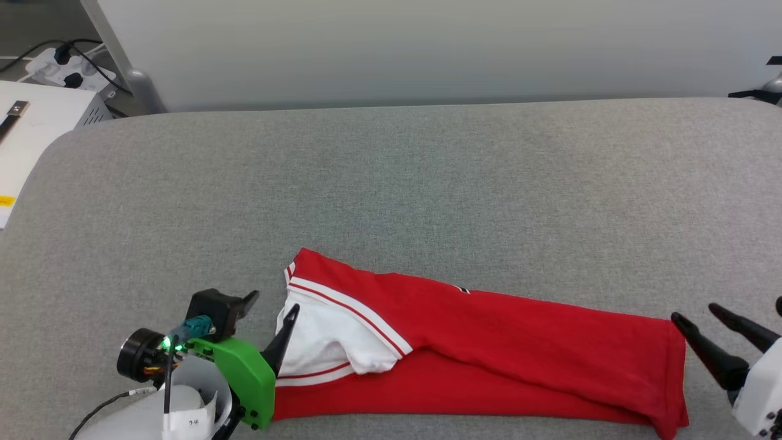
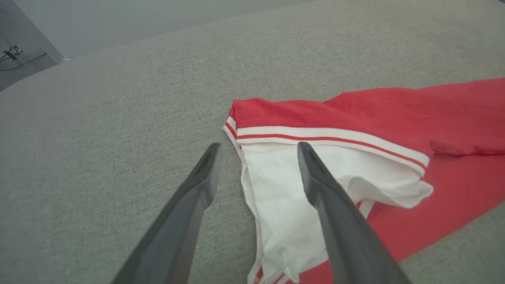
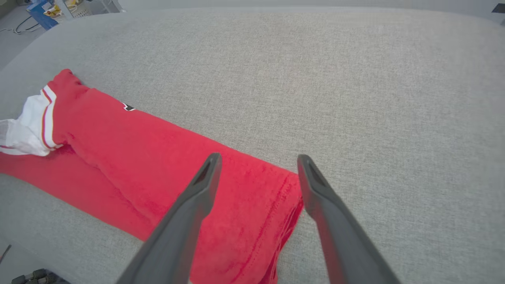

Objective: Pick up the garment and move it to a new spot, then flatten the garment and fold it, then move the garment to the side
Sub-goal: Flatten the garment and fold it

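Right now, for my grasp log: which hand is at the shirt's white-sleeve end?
The left hand, open, one finger over the white sleeve; the right hand sits open at the plain red hem.

the garment [image 1: 489, 342] has its near left corner hidden behind the left arm's green mount [image 1: 244, 373].

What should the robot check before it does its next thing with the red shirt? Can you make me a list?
1. Is the left gripper open: ok, its fingers are apart by the white sleeve.
2. Is the right gripper open: ok, its fingers are apart by the hem.
3. Is the garment folded into a long strip: ok, though the sleeve is rumpled.
4. Are both grippers free of cloth: ok, though one finger overlaps the sleeve in its wrist view.
5. Is there bare gray surface beyond the garment: ok.
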You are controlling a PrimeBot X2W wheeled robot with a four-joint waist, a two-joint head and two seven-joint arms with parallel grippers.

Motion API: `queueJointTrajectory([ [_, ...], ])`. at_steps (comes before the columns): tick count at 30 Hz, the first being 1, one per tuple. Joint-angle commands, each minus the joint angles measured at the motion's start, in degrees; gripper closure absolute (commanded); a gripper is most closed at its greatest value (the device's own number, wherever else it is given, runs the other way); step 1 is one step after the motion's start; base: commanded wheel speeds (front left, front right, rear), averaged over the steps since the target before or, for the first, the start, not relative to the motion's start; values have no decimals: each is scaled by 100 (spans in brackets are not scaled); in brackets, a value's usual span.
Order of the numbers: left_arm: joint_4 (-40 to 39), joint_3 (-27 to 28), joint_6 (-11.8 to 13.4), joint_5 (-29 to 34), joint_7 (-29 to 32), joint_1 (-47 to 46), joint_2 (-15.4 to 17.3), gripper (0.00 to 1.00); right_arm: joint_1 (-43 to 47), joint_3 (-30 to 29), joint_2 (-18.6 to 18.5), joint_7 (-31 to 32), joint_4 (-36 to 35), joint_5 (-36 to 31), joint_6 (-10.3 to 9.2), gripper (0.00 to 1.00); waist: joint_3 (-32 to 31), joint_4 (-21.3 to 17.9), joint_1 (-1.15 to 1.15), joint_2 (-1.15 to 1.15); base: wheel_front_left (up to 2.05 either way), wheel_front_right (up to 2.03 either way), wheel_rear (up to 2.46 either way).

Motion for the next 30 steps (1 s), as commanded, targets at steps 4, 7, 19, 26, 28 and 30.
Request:
queueJointTrajectory([
  [4, -145, 336, 406, 211, -283, 231, 51, 0, 123, -443, -164, 322, -127, 190, -3, 0, -56, 71, 0, 0, 0, 0, 0],
  [7, -195, 619, 632, 387, -347, 370, 25, 0, 216, -719, -169, 711, -14, 595, -3, 0, -52, 125, 0, 0, 0, 0, 0],
  [19, -682, 2767, 958, 2037, -362, 1524, -628, 0, 488, -1018, 143, 1891, 776, 1329, -3, 0, 160, 414, 0, 0, 0, 0, 0],
  [26, -786, 3731, 689, 2883, -363, 2067, -1155, 0, 344, -777, 472, 1902, 995, 1314, -3, 0, 261, 541, 0, 0, 0, 0, 0],
  [28, -792, 3958, 578, 3074, -363, 2184, -1324, 0, 274, -681, 557, 1870, 1065, 1313, -3, 0, 276, 570, 0, 0, 0, 0, 0],
  [30, -794, 4178, 458, 3263, -363, 2289, -1489, 0, 194, -559, 624, 1838, 1137, 1290, -3, 0, 284, 595, 0, 0, 0, 0, 0],
])
